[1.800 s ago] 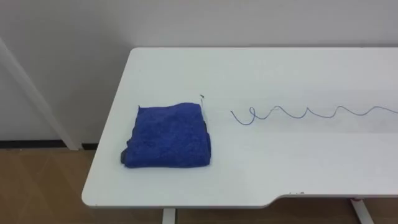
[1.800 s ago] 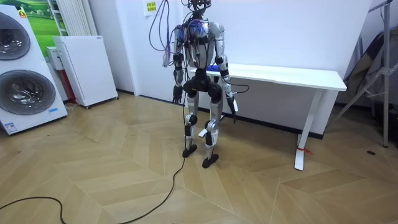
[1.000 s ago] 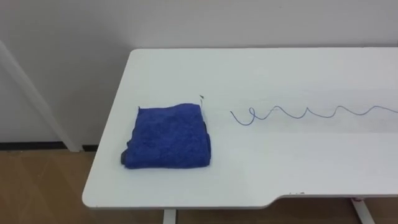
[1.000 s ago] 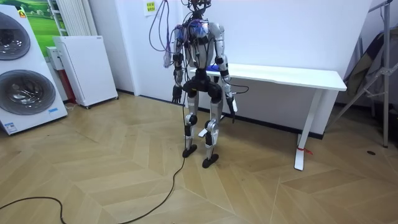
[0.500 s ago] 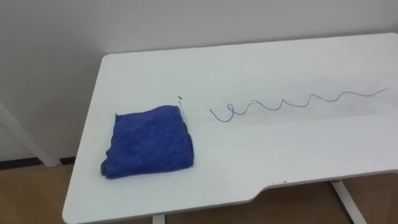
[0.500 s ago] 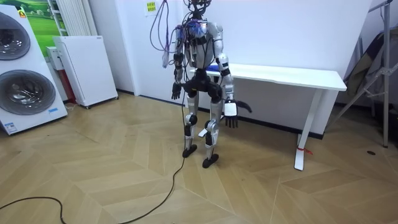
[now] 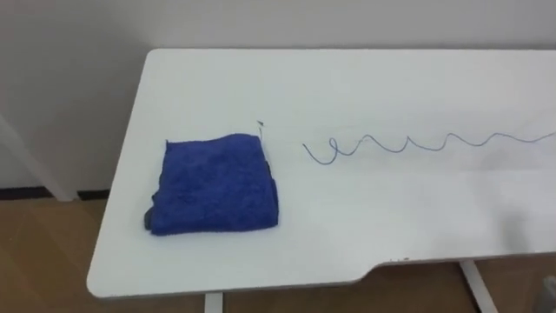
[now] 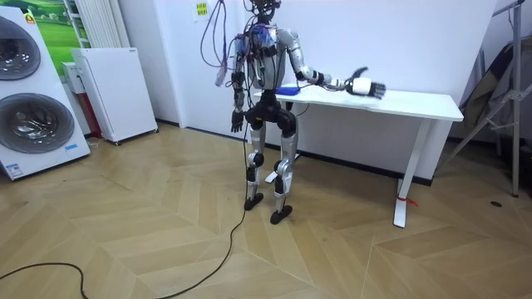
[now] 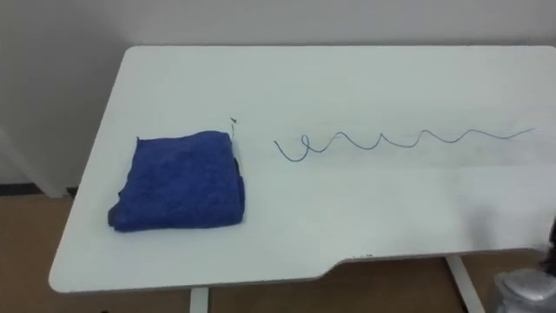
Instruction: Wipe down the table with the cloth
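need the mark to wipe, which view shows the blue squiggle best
Right eye view: the blue squiggle shows whole. The left eye view cuts off its right end; in the room view it is too small to tell.

Pen squiggle & table cut off at right edge — blurred grey shape lower-right corner, can't ID.

Before me the folded cloth lies on the tabletop at its left end (nearer my edge); the pen line runs rightward from beside it.
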{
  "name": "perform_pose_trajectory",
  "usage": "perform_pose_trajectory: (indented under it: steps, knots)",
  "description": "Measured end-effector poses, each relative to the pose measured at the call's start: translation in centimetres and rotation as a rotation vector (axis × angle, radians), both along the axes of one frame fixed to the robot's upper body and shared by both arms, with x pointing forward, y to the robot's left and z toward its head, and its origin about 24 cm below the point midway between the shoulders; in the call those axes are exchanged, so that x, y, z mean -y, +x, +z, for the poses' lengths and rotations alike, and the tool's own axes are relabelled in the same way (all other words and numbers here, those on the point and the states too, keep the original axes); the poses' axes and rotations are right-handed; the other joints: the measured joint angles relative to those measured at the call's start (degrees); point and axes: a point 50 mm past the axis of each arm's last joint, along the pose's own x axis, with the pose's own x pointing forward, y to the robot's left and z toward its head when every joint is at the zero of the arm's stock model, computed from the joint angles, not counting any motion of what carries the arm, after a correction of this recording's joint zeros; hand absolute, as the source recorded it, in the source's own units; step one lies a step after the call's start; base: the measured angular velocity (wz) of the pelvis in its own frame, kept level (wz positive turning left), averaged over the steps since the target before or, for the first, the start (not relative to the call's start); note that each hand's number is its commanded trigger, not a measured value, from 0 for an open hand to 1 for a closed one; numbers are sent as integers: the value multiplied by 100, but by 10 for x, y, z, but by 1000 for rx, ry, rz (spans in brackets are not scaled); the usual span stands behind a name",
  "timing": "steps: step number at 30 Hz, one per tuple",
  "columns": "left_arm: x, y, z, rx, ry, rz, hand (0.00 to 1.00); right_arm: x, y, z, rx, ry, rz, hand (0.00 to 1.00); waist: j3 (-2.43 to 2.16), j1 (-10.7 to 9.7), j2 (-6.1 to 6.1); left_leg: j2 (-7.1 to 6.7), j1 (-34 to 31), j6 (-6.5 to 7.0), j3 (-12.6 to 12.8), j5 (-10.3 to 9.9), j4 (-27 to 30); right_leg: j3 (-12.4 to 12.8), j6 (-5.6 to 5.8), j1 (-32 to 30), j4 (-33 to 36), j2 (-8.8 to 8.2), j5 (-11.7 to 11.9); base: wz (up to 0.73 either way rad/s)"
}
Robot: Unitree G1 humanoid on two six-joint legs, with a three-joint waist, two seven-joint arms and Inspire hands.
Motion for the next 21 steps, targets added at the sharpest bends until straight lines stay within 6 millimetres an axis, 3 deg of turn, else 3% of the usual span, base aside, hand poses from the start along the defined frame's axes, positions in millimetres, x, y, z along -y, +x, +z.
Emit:
perform_pose_trajectory:
  steps: [2,7,15,19,21]
  knots:
    - [3,2,1,8,-1,-29,0,-11,9,11,11,-82,75,0,0,87,-8,-6,2,0,-51,1,-17,-136,0,30,-1,-12,0,24]
    - [6,3,1,10,-4,-64,0,-45,29,33,50,-239,278,0,1,350,4,-5,13,-1,-149,3,-27,-196,0,91,-15,-4,0,16]
    - [14,7,-1,15,-29,-119,0,-98,45,60,75,-460,601,0,10,469,29,-19,-15,-10,-302,8,-35,-462,0,212,-95,-5,0,16]
    - [17,14,-1,41,-40,-149,0,-119,47,62,54,-538,729,0,0,632,-6,-16,9,-11,-309,9,-91,-458,0,222,-98,-2,0,1]
    - [20,19,0,53,-45,-174,0,-136,48,60,29,-612,813,0,24,717,-34,-18,69,-14,-326,12,-127,-455,0,257,-100,-2,0,0]
